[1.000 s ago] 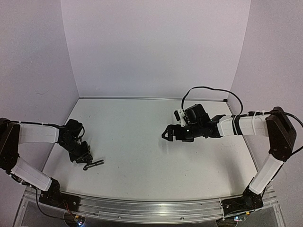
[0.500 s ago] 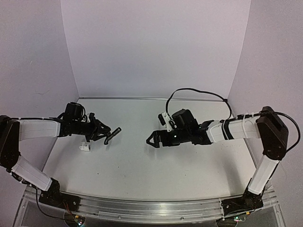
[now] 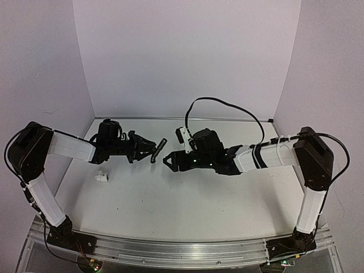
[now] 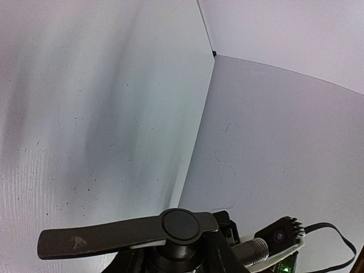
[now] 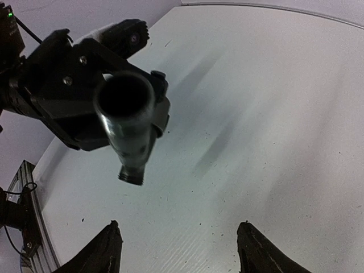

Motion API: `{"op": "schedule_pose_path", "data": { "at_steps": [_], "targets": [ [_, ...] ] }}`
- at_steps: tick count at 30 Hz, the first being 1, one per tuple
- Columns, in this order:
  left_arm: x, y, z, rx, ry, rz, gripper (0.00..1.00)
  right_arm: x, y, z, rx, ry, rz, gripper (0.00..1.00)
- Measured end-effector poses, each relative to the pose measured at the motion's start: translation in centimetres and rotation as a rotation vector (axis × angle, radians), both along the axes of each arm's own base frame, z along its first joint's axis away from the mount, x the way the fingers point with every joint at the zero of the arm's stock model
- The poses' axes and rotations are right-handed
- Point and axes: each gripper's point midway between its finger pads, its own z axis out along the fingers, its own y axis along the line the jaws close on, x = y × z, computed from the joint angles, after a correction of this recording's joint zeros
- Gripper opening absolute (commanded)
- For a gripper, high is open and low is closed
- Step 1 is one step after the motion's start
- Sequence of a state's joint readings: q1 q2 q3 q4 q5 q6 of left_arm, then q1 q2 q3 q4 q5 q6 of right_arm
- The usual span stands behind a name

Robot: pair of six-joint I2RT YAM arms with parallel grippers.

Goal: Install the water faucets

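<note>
Handover step, by my judgement: the left fingers (image 3: 140, 149) grip the tap (image 3: 156, 149) in mid-air, facing the right fingers (image 5: 107, 254), which stand apart and empty. The fitting (image 3: 102, 177) lies on the worktop (image 3: 187, 210). Next, the right fingers need to line up squarely around the tap.

Lighting bright, even, diffuse. Top view sharp; faint soft shadows on the table (image 3: 187, 205) beneath the faucet (image 3: 156, 151). Right wrist view: faucet (image 5: 128, 122) near camera, slightly blurred; grey shadow streaks on table beyond it; edges bowed.
</note>
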State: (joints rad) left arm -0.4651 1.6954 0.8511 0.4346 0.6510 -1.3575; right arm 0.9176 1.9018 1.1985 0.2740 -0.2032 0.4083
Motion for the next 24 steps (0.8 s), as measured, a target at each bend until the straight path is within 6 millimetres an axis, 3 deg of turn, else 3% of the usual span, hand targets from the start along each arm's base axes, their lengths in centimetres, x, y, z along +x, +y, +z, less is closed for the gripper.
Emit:
{"op": "schedule_pose_path", "data": {
  "at_steps": [4, 13, 20, 21, 24],
  "targets": [
    [-0.1, -1.3, -1.1, -0.025, 0.058, -0.005, 0.00, 0.6, 0.9, 0.7, 0.020, -0.046, 0.007, 0.54],
    [-0.1, -3.9, 1.3, -0.092, 0.024, -0.034, 0.00, 1.0, 2.0, 1.5, 0.075, -0.092, 0.017, 0.36],
    [0.0, -4.5, 1.1, -0.103, 0.028, -0.042, 0.00, 1.6, 1.9, 1.3, 0.074, -0.107, 0.003, 0.04],
    [0.1, -4.6, 1.1, -0.102, 0.026, -0.038, 0.02, 1.7, 1.8, 1.1, 0.071, -0.105, -0.002, 0.00],
    [0.4, -4.5, 1.0, -0.099, 0.017, -0.031, 0.16, 1.8, 1.7, 0.9, 0.062, -0.109, -0.010, 0.00]
  ]
}}
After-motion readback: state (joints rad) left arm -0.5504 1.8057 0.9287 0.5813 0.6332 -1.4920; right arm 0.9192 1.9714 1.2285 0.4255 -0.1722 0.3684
